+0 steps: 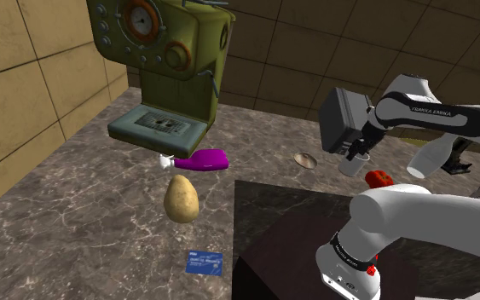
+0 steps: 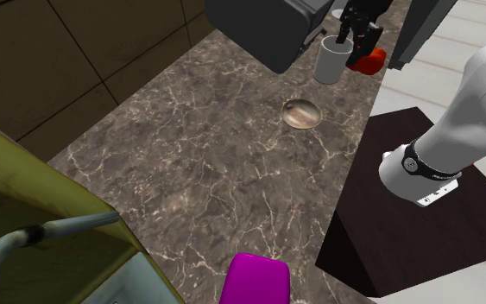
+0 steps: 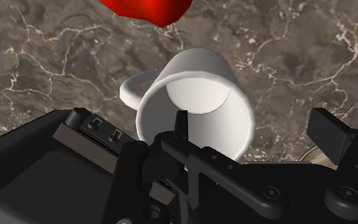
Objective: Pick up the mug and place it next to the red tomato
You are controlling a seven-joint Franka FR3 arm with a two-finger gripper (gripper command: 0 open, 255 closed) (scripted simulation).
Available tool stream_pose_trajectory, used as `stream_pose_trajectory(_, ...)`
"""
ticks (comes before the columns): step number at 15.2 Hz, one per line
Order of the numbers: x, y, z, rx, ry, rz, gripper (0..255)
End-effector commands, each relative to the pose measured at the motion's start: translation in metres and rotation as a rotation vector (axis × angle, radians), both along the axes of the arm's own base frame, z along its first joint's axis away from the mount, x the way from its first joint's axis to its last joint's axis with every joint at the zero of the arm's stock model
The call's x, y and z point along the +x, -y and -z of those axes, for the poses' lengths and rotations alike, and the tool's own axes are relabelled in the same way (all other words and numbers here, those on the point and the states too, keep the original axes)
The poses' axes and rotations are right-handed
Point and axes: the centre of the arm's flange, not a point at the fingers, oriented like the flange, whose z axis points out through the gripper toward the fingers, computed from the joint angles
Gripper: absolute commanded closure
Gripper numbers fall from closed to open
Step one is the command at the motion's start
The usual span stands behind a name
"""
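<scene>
The black gripper (image 3: 255, 127) is closest to the lens in the wrist view, and its two fingers are spread apart; one finger (image 3: 182, 124) reaches down into the mouth of the white mug (image 3: 199, 95) and the other is outside it, so the mug's wall is between them and is not pinched. The mug stands upright on the dark marbled counter (image 2: 189, 155); its long axis is vertical and its open mouth points up toward the hand; its handle (image 3: 131, 89) sticks out sideways, on the side away from the outer finger. The red tomato (image 2: 373, 60) lies just beside the mug, at the second exterior view's right of it; a small round dish (image 2: 301, 113) lies near the mug on the other side, apart from it. On the white arm (image 1: 438, 115) the lettering reads FRANKA EMIKA; a small blue card (image 1: 204, 262) lies on the counter beside the stand (image 1: 297, 247), and its print is too small to read.
</scene>
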Motion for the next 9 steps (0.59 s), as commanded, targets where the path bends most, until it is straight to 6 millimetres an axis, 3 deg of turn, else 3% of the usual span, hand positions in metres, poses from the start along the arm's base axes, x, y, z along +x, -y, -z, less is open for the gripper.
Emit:
stream_pose_trajectory(1,-0.003,-0.002,-0.024,0.001,-0.001,0.000,0)
stream_pose_trajectory(2,-0.003,-0.002,-0.034,0.001,-0.001,0.000,0)
stream_pose_trajectory(9,-0.003,-0.002,-0.034,0.001,-0.001,0.000,0)
